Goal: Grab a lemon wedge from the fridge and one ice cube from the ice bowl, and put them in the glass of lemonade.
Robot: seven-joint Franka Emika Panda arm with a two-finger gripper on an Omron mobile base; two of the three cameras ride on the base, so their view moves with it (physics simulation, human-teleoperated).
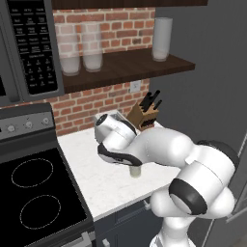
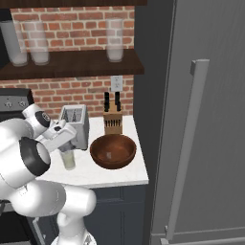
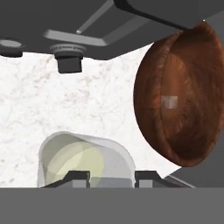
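The robot's two-finger gripper hovers directly above the short clear tumbler of pale yellow-green lemonade on the white speckled counter; whether its jaws are open or shut cannot be told. The wide reddish-brown wooden bowl, holding one pale ice cube, sits beside the tumbler.

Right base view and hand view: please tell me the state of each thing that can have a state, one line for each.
fridge: door closed.
glass of lemonade: upright on the counter, holds pale yellow-green liquid.
ice bowl: upright, beside the glass, one pale ice cube inside.
hand: just above the glass; open or shut cannot be told.
frosted glasses: upright on the shelf.
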